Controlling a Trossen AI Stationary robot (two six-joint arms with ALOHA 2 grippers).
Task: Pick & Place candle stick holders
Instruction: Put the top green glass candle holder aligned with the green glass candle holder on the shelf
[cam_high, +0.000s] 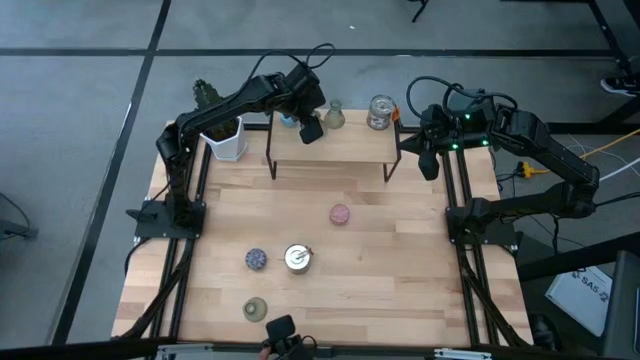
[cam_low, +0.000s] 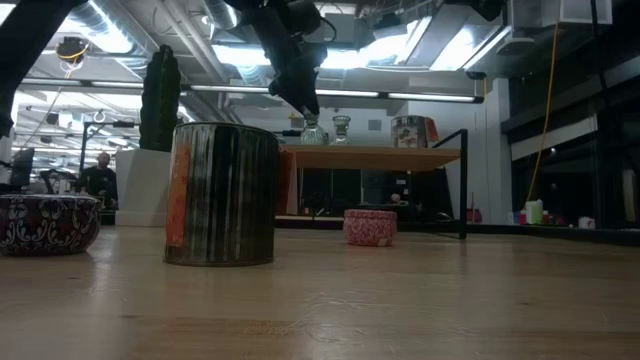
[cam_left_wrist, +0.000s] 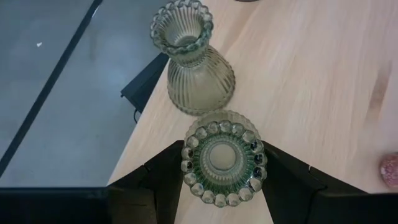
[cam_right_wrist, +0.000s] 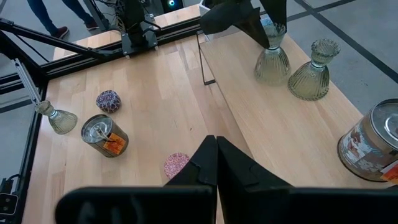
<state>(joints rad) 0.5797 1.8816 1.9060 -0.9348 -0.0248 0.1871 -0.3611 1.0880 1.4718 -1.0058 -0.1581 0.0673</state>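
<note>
**Green holder between my left fingers, up on the shelf**

The green candle stick holder (cam_left_wrist: 224, 158) I am working on stands straight up, near the bottom middle of my left wrist picture. I look right down into its round open top. Its long way runs up and down, from its wide foot to its beaded rim. My two dark fingers (cam_left_wrist: 163, 180) sit one on each side of its neck, so my left gripper (cam_high: 310, 130) is clasped around it. In the right wrist picture, upper middle, I can see the holder's foot resting on the shelf (cam_high: 350, 148), or very close to it.

Just beside it stands a second green holder (cam_left_wrist: 193, 62), close to the shelf's edge. They almost touch. I think I must let go gently and go straight up, or I could bump that one off the side.

Further along the shelf, in the upper right part of the high picture, is a shiny cup (cam_high: 380, 112).

Down on the table (cam_high: 400, 260) more holders wait: a pink one (cam_high: 340, 213) in the middle, a dark speckled one (cam_high: 256, 259), another shiny cup (cam_high: 297, 258), and a green one (cam_high: 255, 309) at the lower left.

My right gripper (cam_high: 430, 165) waits at the right end of the shelf, fingers pressed together, grasping nothing. My left arm is much nearer to the job.
</note>
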